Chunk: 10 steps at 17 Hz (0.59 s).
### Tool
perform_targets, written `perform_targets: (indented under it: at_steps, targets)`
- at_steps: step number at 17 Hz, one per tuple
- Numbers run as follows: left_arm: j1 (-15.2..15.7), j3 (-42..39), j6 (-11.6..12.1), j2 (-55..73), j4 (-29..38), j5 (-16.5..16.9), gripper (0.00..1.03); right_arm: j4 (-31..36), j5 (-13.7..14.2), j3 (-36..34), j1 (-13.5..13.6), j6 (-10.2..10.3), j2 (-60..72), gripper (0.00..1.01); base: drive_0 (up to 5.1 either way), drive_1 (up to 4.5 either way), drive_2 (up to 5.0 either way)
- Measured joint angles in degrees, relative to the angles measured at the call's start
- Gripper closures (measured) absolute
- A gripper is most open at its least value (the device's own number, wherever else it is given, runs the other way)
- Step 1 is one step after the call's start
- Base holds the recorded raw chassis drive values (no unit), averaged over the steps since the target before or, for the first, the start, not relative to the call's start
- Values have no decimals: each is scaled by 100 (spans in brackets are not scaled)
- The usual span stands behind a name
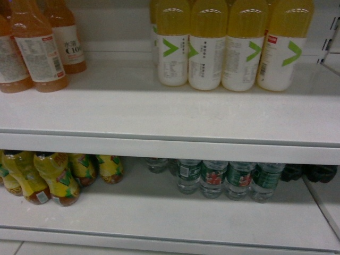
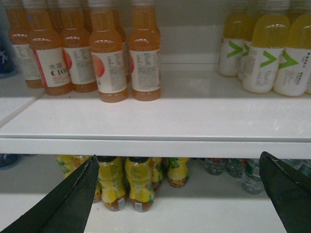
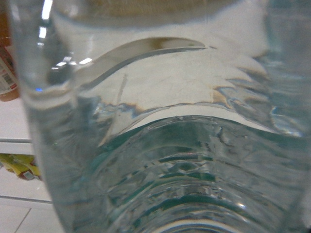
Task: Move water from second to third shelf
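The right wrist view is filled by one water bottle (image 3: 160, 160), clear and ribbed, with green showing through it. It sits so close in front of the right hand that the hand looks to be holding it, but the fingers are hidden, so I cannot tell for sure. The right hand does not show in the head view.

More water bottles (image 1: 212, 179) with green labels stand at the back of the lower shelf (image 1: 212, 218). The upper shelf (image 1: 175, 114) has a bare patch at its front, with yellow bottles (image 1: 228, 48) behind it and orange bottles (image 1: 37, 53) off to one side.

I think the carry step is on: the bottle is picked and must go to its new shelf. Next, the right hand should bring it over a bare spot, set it down standing up, then let go.

The left hand (image 2: 180, 194) is wide open and holds nothing. It hangs in front of the shelf edge, with small yellow bottles (image 2: 138, 187) just past its fingers (image 2: 73, 199).
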Motion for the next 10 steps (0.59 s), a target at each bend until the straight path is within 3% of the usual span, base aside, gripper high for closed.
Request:
perform_targets:
  at_steps: [10]
  targets:
    - [0,0,2,0,2,0,5,2,-20,0,0,0,-13,58,-468,227,227]
